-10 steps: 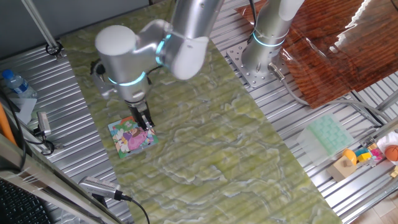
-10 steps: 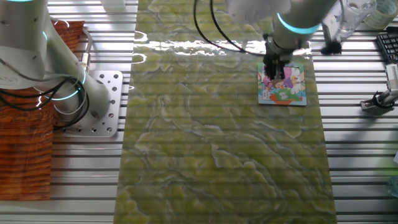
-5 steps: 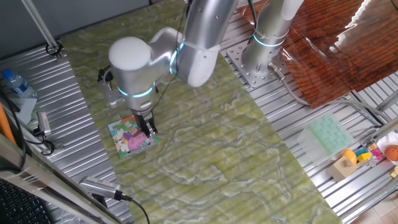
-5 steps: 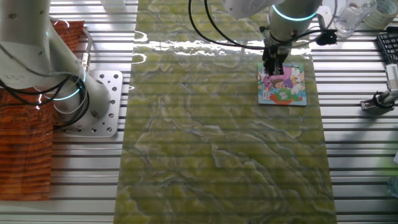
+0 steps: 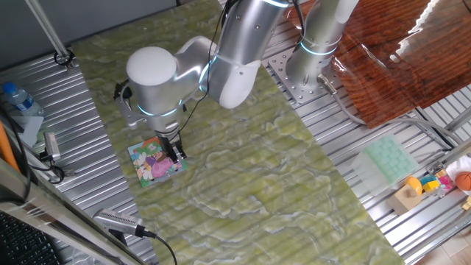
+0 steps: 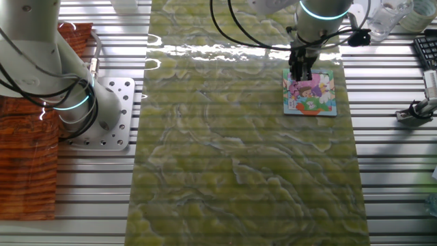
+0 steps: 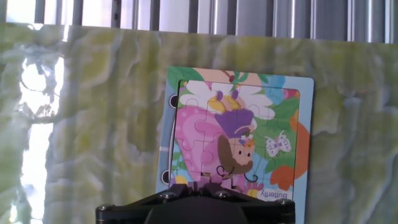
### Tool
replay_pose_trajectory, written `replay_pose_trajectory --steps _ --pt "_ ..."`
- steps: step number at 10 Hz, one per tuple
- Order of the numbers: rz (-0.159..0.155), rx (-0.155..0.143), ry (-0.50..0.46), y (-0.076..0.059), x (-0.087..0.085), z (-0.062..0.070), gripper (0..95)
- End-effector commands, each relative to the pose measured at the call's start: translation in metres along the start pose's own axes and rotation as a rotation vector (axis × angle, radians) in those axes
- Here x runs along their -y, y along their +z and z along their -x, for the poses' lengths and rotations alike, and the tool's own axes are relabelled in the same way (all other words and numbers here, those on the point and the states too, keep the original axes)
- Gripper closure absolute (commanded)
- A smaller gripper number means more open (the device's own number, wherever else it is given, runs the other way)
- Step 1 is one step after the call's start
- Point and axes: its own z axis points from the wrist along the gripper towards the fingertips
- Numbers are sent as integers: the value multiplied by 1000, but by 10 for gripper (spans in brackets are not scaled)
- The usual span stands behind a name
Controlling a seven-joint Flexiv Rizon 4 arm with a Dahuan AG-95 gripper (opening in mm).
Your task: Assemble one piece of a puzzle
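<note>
My arm reaches down from above with its wrist bent so the gripper [image 5: 174, 149] points straight at the table, fingers hanging over the puzzle [image 5: 154, 163]. From the other fixed view the gripper [image 6: 300, 70] sits over the board's top left corner, and I cannot tell whether the tips touch it. The dark fingers look close together, but I cannot tell whether they are clenched or holding anything. In the hand view only a black part of the gripper body fills the bottom edge.

The puzzle [image 7: 236, 140] lies flat on a green marbled mat [image 5: 250, 162] that covers the ribbed metal table [image 6: 396, 164]. It is a small square board with a teal border. Its picture shows a cartoon girl with brown hair in a pink dress, a white butterfly, green leaves and an orange flower. I cannot pick out the loose piece anywhere
</note>
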Motion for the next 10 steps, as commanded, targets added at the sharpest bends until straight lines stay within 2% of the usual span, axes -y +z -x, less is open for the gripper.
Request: replay_pose_trajectory --steps 1,10 --pt "2 -4 5 3 -1 -1 950" --pt "0 -11 8 8 -2 -1 950"
